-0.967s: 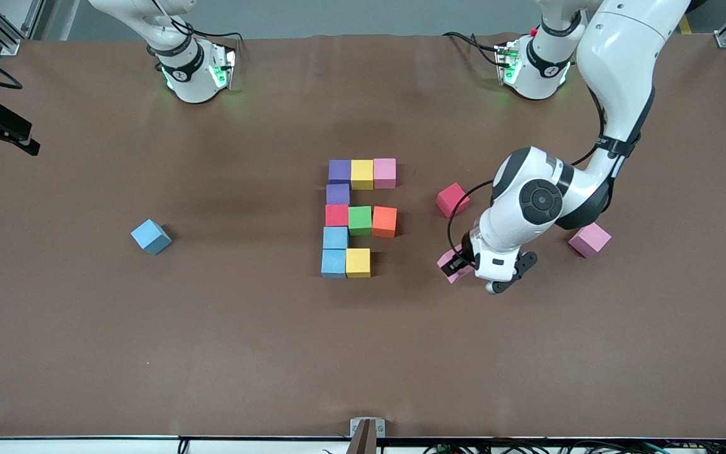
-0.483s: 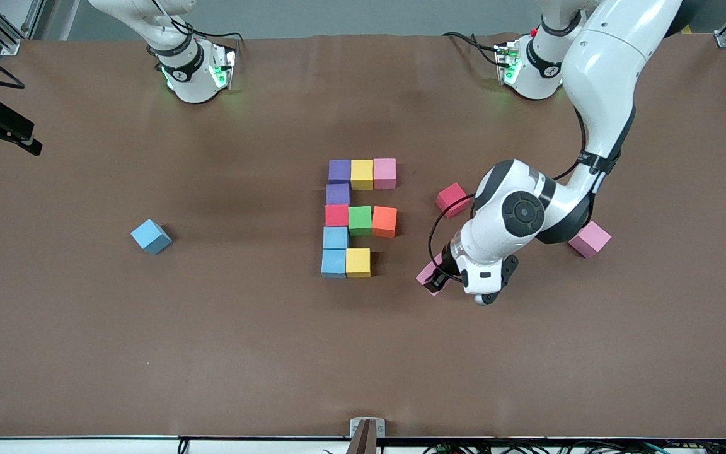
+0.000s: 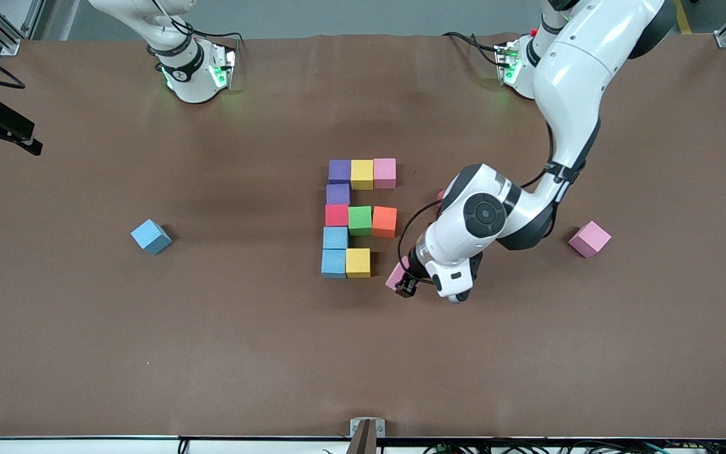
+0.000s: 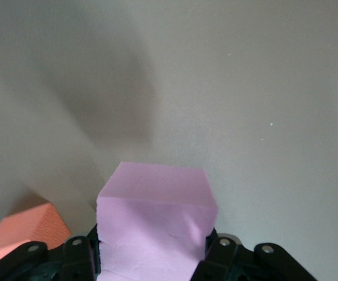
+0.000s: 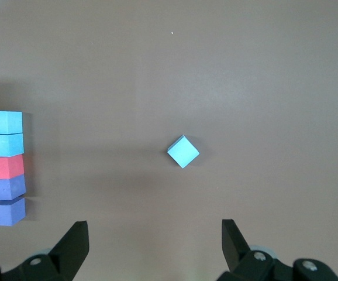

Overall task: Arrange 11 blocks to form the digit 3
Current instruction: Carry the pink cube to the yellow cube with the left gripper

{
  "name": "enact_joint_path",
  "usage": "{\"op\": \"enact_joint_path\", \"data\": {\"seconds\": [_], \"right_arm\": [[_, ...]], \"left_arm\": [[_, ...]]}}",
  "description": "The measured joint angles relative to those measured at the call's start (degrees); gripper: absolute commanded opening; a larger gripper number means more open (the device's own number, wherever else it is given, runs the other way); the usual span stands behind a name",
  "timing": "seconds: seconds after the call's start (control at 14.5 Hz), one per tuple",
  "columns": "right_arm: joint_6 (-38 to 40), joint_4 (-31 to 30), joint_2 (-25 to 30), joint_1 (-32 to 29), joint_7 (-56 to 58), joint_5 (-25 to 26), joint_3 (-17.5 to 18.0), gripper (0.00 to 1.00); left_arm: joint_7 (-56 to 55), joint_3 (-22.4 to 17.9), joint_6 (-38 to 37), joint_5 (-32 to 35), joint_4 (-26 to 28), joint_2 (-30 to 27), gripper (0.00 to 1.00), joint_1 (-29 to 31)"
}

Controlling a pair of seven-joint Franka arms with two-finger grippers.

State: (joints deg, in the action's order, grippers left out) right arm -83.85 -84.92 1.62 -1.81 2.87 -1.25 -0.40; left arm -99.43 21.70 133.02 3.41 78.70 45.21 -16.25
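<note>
Several blocks form the partial digit 3 figure mid-table, from a purple block (image 3: 339, 170) down to a yellow block (image 3: 358, 262) at the open end of its nearest bar. My left gripper (image 3: 404, 284) is shut on a pink block (image 3: 396, 275) just beside that yellow block. In the left wrist view the pink block (image 4: 154, 222) fills the gap of the left gripper (image 4: 151, 257), and the orange block (image 4: 23, 231) shows at the edge. My right gripper (image 5: 154, 234) hangs open and empty, high over a loose blue block (image 5: 183, 151).
The loose blue block (image 3: 150, 237) lies toward the right arm's end of the table. A second pink block (image 3: 589, 239) lies toward the left arm's end. A sliver of a red block (image 3: 440, 195) shows at the left arm's elbow.
My left gripper has carried the pink block toward the figure, from beside the loose red block to right beside the yellow block. The arm now covers most of that red block.
</note>
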Motion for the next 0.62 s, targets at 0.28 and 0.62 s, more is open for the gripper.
{"op": "enact_joint_path", "data": {"seconds": [0.28,0.62], "right_arm": [[0.00,0.00,0.00,0.00,0.00,0.00,0.01,1.00],[0.00,0.00,0.00,0.01,0.00,0.00,0.01,1.00]], "left_arm": [[-10.97,-3.56,0.53,0.00,-1.82,2.09,0.02,-4.81],[-21.93,-6.05,0.51,0.00,-1.94,2.47,0.02,-7.18]]}}
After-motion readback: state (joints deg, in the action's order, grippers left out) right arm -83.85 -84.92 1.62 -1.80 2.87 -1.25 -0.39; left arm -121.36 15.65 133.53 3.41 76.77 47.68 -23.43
